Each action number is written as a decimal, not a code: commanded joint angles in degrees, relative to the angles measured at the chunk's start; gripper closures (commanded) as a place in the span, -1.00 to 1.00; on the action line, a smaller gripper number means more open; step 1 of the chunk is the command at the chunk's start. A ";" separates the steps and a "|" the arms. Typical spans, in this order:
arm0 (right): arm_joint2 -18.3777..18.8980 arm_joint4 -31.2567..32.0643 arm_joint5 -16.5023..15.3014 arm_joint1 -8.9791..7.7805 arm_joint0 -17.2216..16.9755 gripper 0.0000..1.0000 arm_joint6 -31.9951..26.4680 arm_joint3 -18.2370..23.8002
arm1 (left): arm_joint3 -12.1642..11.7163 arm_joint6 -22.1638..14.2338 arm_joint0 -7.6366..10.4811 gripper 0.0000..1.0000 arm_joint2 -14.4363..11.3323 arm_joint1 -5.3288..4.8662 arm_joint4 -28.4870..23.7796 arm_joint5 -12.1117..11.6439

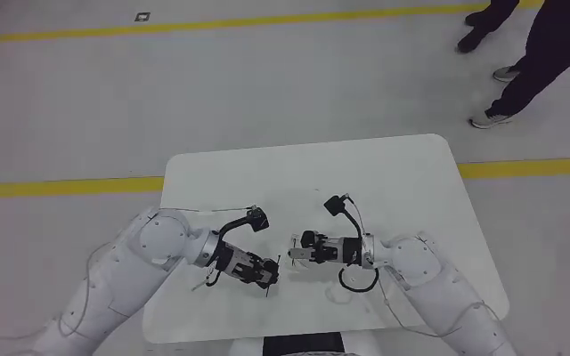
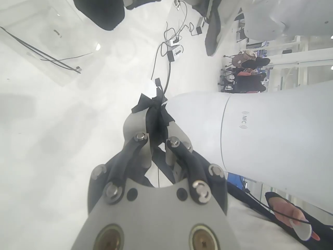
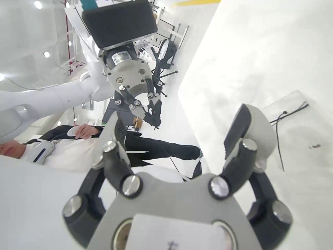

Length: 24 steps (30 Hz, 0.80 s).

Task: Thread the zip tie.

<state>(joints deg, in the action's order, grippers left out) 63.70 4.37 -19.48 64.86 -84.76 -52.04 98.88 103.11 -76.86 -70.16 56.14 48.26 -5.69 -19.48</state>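
A zip tie (image 1: 268,289) is apparently being clamped by the left gripper (image 2: 156,115) for threading; the right gripper (image 3: 179,117) is being held apart.

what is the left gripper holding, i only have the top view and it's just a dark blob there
Observer: In the left wrist view the left gripper is shut on a thin black zip tie. What looks like its head pokes out past the tip.
Operator: ok and the other arm, ready to take the tail
Observer: The right wrist view shows the right gripper wide open with nothing in it, facing the left one.
Operator: where are the spares
Observer: The spare ties lie on a clear sheet on the table, below the right gripper.
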 commanded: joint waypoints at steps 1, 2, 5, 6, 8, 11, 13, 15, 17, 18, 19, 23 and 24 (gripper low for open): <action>-0.64 0.50 0.00 0.02 0.04 -1.00 0.24 0.60 | 0.00 0.00 0.00 1.00 0.00 0.00 0.00 0.00; -1.04 0.60 0.00 0.02 0.12 -1.00 0.12 0.94 | 0.00 0.00 0.00 1.00 0.00 0.00 0.00 0.00; -1.83 -1.01 0.00 0.07 0.53 -1.00 0.34 1.07 | 0.00 0.00 0.00 1.00 0.00 0.00 0.00 0.00; -2.20 -1.45 0.00 0.09 0.72 -1.00 0.42 1.20 | 0.00 0.00 0.00 1.00 0.00 0.00 0.00 0.00; -2.46 -2.11 0.00 0.07 1.01 -1.00 0.41 0.83 | 0.00 0.00 0.00 1.00 0.00 0.00 0.00 0.00; -2.46 -2.11 0.00 0.07 1.01 -1.00 0.41 0.83 | 0.00 0.00 0.00 1.00 0.00 0.00 0.00 0.00; -2.46 -2.11 0.00 0.07 1.01 -1.00 0.41 0.83 | 0.00 0.00 0.00 1.00 0.00 0.00 0.00 0.00; -2.46 -2.11 0.00 0.07 1.01 -1.00 0.41 0.83 | 0.00 0.00 0.00 1.00 0.00 0.00 0.00 0.00; -3.01 -2.81 0.00 0.14 0.79 -1.00 1.36 1.05 | 0.00 0.00 0.00 1.00 0.00 0.00 0.00 0.00; -3.10 -2.42 0.00 0.09 0.94 -1.00 1.14 1.16 | 0.00 0.00 0.00 1.00 0.00 0.00 0.00 0.00; -3.23 -2.10 0.00 0.02 0.99 -1.00 0.92 1.32 | 0.00 0.00 0.00 1.00 0.00 0.00 0.00 0.00; -3.36 -1.46 0.00 -0.29 1.21 -0.10 -0.73 2.04 | 0.00 0.00 0.00 1.00 0.00 0.00 0.00 0.00; -3.39 -0.95 0.00 -0.38 1.26 0.08 -1.03 2.34 | 0.00 0.00 0.00 1.00 0.00 0.00 0.00 0.00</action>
<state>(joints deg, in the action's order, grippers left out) 60.31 2.82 -19.48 64.57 -83.57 -52.68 100.98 103.11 -76.86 -70.16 56.14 48.26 -5.69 -19.48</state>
